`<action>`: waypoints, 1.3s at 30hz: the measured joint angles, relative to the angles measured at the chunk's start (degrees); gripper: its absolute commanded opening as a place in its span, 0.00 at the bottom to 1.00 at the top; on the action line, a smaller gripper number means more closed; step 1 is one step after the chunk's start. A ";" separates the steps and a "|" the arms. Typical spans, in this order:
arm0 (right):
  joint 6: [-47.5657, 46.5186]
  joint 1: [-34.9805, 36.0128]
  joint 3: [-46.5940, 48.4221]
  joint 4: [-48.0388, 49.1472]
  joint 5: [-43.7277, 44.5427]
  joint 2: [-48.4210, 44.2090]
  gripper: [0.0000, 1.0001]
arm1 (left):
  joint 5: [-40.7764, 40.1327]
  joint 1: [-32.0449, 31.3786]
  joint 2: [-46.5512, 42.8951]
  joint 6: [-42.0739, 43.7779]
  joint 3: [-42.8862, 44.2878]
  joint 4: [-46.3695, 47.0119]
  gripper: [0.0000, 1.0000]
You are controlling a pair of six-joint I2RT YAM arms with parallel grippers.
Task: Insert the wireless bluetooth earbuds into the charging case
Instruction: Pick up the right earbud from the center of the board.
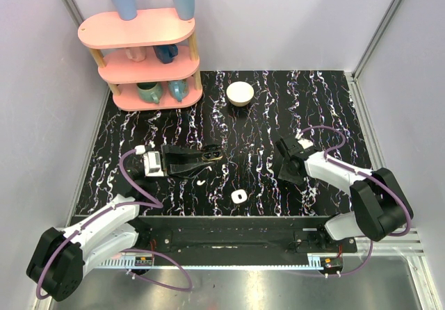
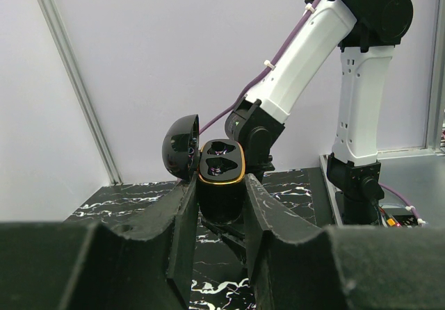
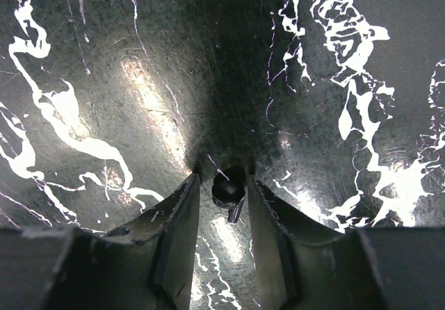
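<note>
In the top external view, the left gripper (image 1: 198, 158) reached low over the marble table (image 1: 327, 101), clenched on the charging case (image 1: 211, 154); the case was a black clamshell, not white, and sat left of centre with its opened face showing upward, presumably so a bud could be lowered in from above. The right gripper (image 1: 290, 165) pointed down at the table, well apart from the case. A small white curved piece (image 1: 200, 183) and a white rounded-square piece (image 1: 238, 197) lay loose just in front of the case, touched by neither arm. A white bowl (image 1: 240, 93) and a pink shelf (image 1: 142, 60) stood at the far edge.

In the left wrist view, the fingers (image 2: 184, 213) pressed both flanks of the case's lower half; the lid (image 2: 182, 145) hung back to the left; both wells inside the gold rim were empty. Gripping the body alone kept lid and wells unobstructed.

In the right wrist view, the fingers stood either side of one dark earbud (image 3: 228, 188) lying on the table; the jaws were slightly parted, with a gap showing on the left, so it looked released rather than pinched. The straddle suited a pick. I could not place the second earbud with certainty.
</note>
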 measured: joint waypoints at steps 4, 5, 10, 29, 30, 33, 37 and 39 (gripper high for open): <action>-0.17 0.24 0.00 -0.02 -0.15 0.00 0.36 | 0.00 0.00 0.00 0.00 0.00 0.00 0.00; -0.22 0.28 0.00 -0.02 -0.35 0.00 0.36 | 0.02 0.00 0.00 0.00 0.02 0.00 0.00; -0.22 0.52 0.00 0.00 -0.52 0.00 0.36 | 0.02 0.00 0.00 0.00 0.02 0.00 0.00; -1.60 1.62 -0.04 0.02 -0.39 -0.61 0.22 | 0.04 0.00 0.42 0.00 0.02 0.00 0.00; -1.97 1.95 -0.04 0.02 -0.31 -1.03 0.22 | 0.04 0.00 0.44 -0.02 0.02 0.00 0.00; -3.43 3.43 0.02 0.20 0.94 -3.67 0.21 | 0.07 0.00 0.61 -0.04 0.02 0.02 0.00; -5.77 5.38 0.72 0.79 3.13 -8.02 0.18 | 0.04 0.00 1.05 -0.20 0.02 0.00 0.00; -7.34 6.47 1.51 1.11 4.96 -10.23 0.17 | -0.02 0.00 1.22 -0.33 0.02 0.00 0.00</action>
